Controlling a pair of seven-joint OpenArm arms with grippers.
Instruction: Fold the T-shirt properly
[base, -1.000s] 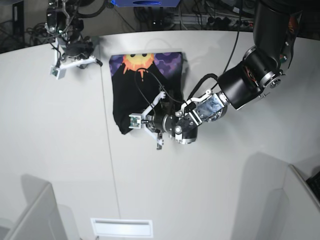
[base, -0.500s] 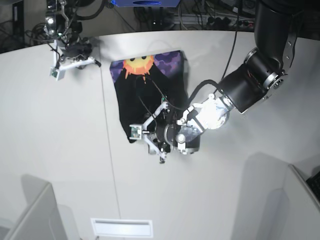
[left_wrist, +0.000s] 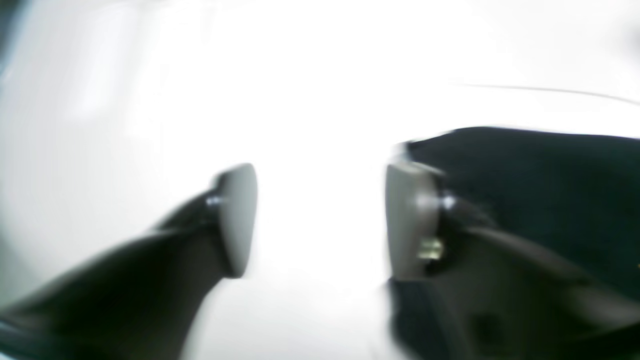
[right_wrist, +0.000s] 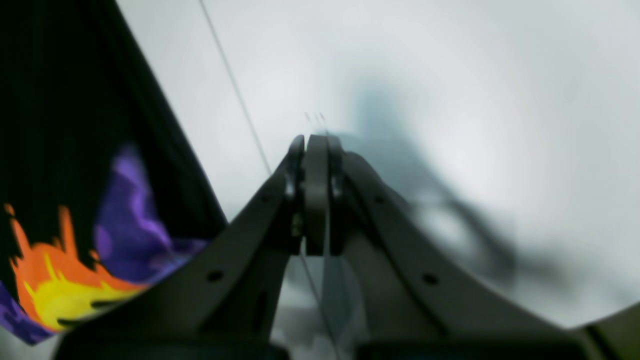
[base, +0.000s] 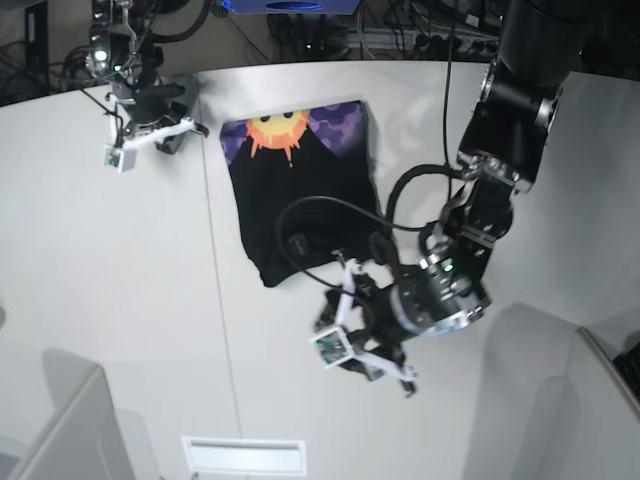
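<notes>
White table (base: 120, 300) carries the folded T-shirt (base: 300, 195), sun print at its far edge, black cloth toward the near side. Just beyond its near corner, the left end effector (base: 365, 345) hangs wide apart, empty. Far left, the right end effector (right_wrist: 315, 195) is pressed closed, empty.

You have a white table (base: 120, 300) with a curved far edge and a thin seam running from far to near, left of the middle. The T-shirt (base: 300, 195) lies flat on it as a folded dark bundle, close to the far edge and near its middle. Its sun print on purple shows at the end towards that edge, and its plain black end points to the near edge.
</notes>
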